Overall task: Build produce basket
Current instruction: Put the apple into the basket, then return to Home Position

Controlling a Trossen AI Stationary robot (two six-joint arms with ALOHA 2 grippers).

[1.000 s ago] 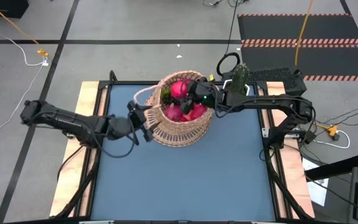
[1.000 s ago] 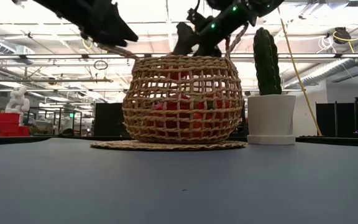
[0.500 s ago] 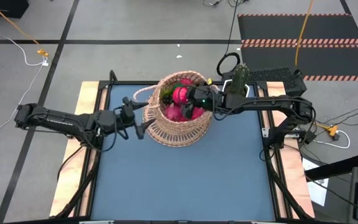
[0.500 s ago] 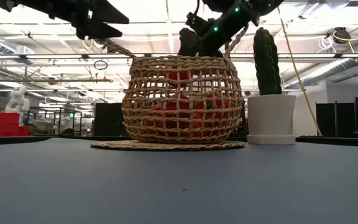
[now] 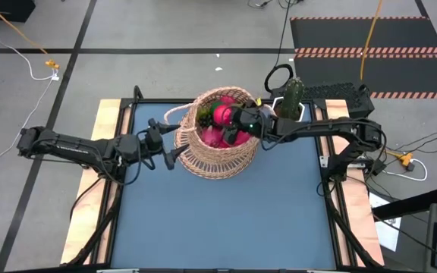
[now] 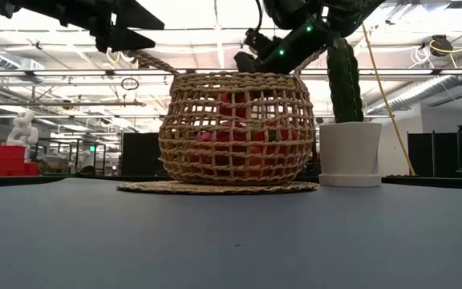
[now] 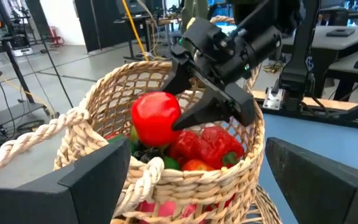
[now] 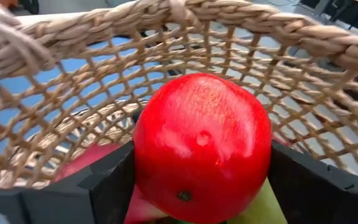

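Observation:
The tan wicker basket (image 5: 218,140) stands on a round woven mat (image 6: 215,187) at the table's far middle, with red, pink and green fruit (image 7: 204,146) inside. Its rope handle (image 5: 174,114) hangs over the left rim. My right gripper (image 5: 227,121) reaches in over the basket's right rim and is shut on a red apple (image 5: 220,115). My left gripper (image 5: 171,155) is open and empty just left of the basket. Its two fingers (image 7: 98,171) are spread wide and point at the basket's left wall. My right gripper pinches the red apple by two opposite sides (image 8: 143,155) between its two fingers (image 7: 207,112). The fingers come from the table's right, slanting down over the rim. The apple sits at the fingers' free ends, at about rim height above the other fruit.
A green cactus in a white pot (image 5: 293,95) stands just right of the basket, close under my right arm; it also shows in the low view (image 6: 348,128). The near half of the blue table top (image 5: 218,220) is bare. Wooden edges and a black frame (image 5: 332,182) border the table.
My left gripper has drawn back slightly toward the table's left edge. The basket stays on its mat. My right gripper keeps the red apple over the basket's opening.

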